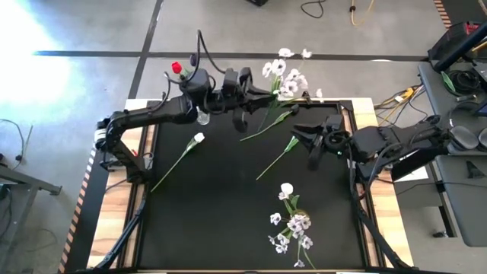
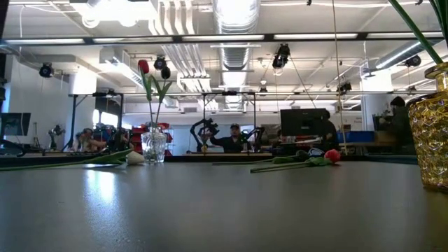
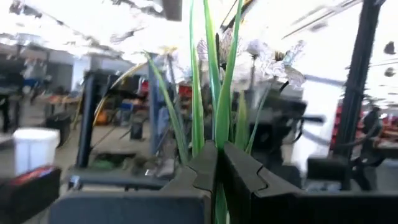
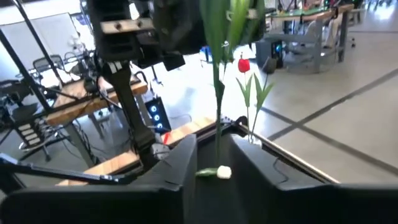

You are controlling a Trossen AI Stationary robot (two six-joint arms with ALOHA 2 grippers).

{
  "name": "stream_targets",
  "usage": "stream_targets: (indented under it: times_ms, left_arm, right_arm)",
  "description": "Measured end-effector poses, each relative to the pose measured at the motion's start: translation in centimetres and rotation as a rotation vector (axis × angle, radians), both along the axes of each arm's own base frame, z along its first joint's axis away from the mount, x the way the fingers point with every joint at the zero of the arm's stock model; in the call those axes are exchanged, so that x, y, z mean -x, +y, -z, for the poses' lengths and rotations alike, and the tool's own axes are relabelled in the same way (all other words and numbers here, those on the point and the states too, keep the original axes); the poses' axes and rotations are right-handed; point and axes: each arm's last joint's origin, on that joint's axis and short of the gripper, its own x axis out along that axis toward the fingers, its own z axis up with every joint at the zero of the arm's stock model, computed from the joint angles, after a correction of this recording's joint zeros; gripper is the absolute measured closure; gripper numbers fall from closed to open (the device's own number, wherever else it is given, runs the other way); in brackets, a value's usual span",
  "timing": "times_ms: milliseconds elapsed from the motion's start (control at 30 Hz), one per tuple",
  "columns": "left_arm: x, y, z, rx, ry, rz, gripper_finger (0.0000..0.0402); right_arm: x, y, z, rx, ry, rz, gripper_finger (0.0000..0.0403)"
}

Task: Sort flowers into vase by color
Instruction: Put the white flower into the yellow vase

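Note:
My left gripper (image 1: 261,93) is raised over the table's far edge and shut on a spray of small white blossoms (image 1: 286,76) with green stems (image 3: 214,81). My right gripper (image 1: 306,141) is open, lower and to the right of it, touching nothing. A glass vase (image 2: 154,145) stands at the far left and holds a red tulip (image 1: 176,68) and a dark one (image 2: 165,72). On the black table lie a white tulip (image 1: 198,138), a red tulip (image 2: 332,155) and a green-stemmed flower (image 1: 278,156). White blossoms and a white tulip (image 1: 289,217) cluster near the near edge. My left gripper pinches the spray's bundle of green stems (image 3: 219,140) between its two fingers, which come in level from the table's left and lie across the stems. The spray is lifted clear and stands roughly upright, blossoms (image 3: 267,56) above the fingers and the stem end (image 4: 217,93) hanging below.
A gold textured vase (image 2: 430,136) stands close to the low camera at the right, with green stems rising out of it. Wooden table borders (image 1: 144,114) frame the black mat. Bare mat lies in the middle and toward the near left.

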Motion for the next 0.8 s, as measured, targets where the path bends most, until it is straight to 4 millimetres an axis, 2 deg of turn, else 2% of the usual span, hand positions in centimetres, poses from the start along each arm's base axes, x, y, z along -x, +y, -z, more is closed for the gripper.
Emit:
stream_targets:
  times_ms: [100,333,500,800]
  left_arm:
    - [-0.7,0.4,-0.8,-0.001,-0.021,0.023,0.0401]
    - [-2.3,1.9,0.2,0.025,0.01,0.083,0.0401]
    - [-2.7,2.1,0.6,0.041,0.013,0.087,0.0401]
    - [-2.5,2.1,0.2,0.023,-0.021,0.104,0.0401]
  right_arm:
    - [0.1,0.0,-0.1,-0.001,-0.003,0.002,0.0281]
    - [-0.2,0.1,0.1,0.0,0.005,0.001,0.0247]
    - [-0.6,0.2,0.4,0.006,0.019,0.001,0.0243]
    - [-0.7,0.0,0.5,0.012,0.023,0.028,0.0243]
